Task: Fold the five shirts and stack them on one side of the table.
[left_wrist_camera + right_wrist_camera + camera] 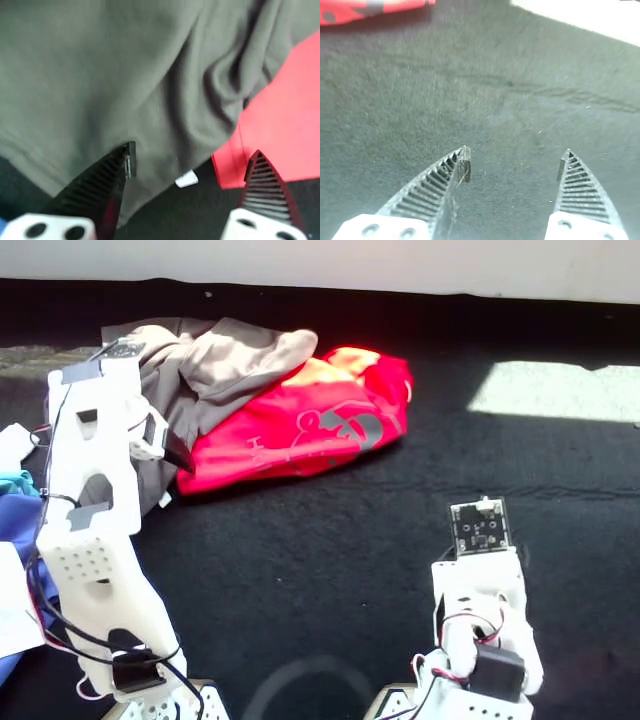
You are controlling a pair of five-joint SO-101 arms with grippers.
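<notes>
grey shirt (125, 75) under spread left hand (194, 149).

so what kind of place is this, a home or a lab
Likely a robot test bench: black-clothed table, left arm and right arm mounted at its near edge, red shirt and grey shirt heaped for folding.
</notes>
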